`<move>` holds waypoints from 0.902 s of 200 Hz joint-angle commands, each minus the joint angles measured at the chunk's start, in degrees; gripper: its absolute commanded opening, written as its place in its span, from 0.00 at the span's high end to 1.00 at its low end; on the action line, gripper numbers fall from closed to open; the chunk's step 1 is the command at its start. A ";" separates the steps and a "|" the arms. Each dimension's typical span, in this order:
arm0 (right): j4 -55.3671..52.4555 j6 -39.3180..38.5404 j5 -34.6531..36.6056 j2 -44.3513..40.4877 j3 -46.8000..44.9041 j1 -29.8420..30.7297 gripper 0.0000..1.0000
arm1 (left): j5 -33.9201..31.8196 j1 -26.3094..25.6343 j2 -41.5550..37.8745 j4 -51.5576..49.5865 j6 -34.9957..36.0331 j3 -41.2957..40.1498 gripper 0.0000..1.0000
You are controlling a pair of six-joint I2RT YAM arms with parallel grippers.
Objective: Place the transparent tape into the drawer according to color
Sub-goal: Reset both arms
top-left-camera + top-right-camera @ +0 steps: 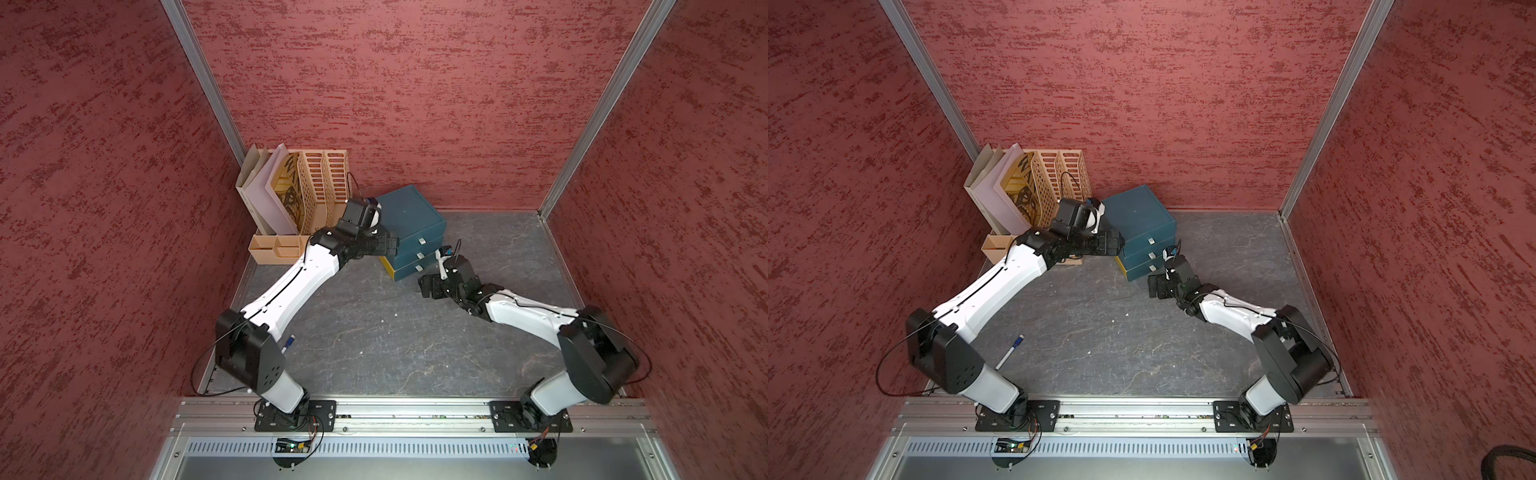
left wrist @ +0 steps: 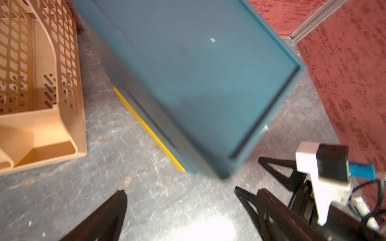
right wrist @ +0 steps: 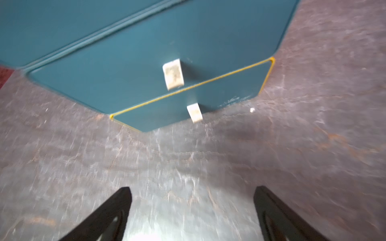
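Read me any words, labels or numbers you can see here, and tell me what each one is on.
"WA": big dark letters on the yellow cover standing in the file rack; the rest is hidden or too distorted to read.
Drawer unit and its white handles: no text, only blurred smudges on the handles.
Pen: too small to read anything.

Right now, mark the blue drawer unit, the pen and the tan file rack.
blue drawer unit point(image 1: 409, 216), in a top view, on its flat top.
pen point(image 1: 1008, 354), in a top view, on its white barrel.
tan file rack point(image 1: 328, 178), in a top view, on a slotted divider wall.
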 commanded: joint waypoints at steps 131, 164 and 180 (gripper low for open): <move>-8.04 -10.14 14.60 -13.79 -0.75 -21.98 0.01 | 3.16 14.70 -26.65 28.41 5.68 -41.09 0.00; 1.73 -12.24 17.38 -10.79 -4.48 -25.70 0.02 | 3.63 20.68 -28.75 32.16 6.53 -43.42 0.00; 8.83 -14.11 17.26 -9.46 -7.08 -26.82 0.01 | 3.80 24.12 -29.52 36.13 6.90 -45.70 0.00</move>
